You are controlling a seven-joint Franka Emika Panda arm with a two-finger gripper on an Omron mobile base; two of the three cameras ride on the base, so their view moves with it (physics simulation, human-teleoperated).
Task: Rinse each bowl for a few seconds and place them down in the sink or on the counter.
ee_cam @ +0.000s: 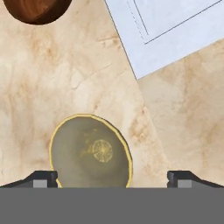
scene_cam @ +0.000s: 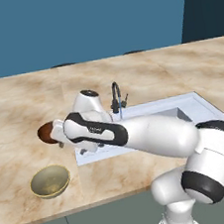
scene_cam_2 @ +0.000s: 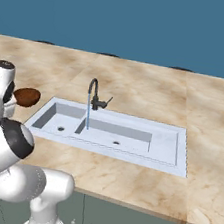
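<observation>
While the arm half-hides the brown bowl [scene_cam: 46,133], the tool [ee_cam: 112,177] gapes above the olive bowl [ee_cam: 89,152].

A plain blue wall [scene_cam: 82,23] rose behind the worktop, with a darker panel [scene_cam: 207,4] at its right end (a few dark shapes [scene_cam_2: 108,54] sat along its foot).

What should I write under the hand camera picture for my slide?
Open gripper hovering above the olive-gold bowl on the counter, brown bowl and sink corner nearby.

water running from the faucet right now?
Yes, a thin blue stream falls from the faucet spout into the sink in the right base view.
</observation>
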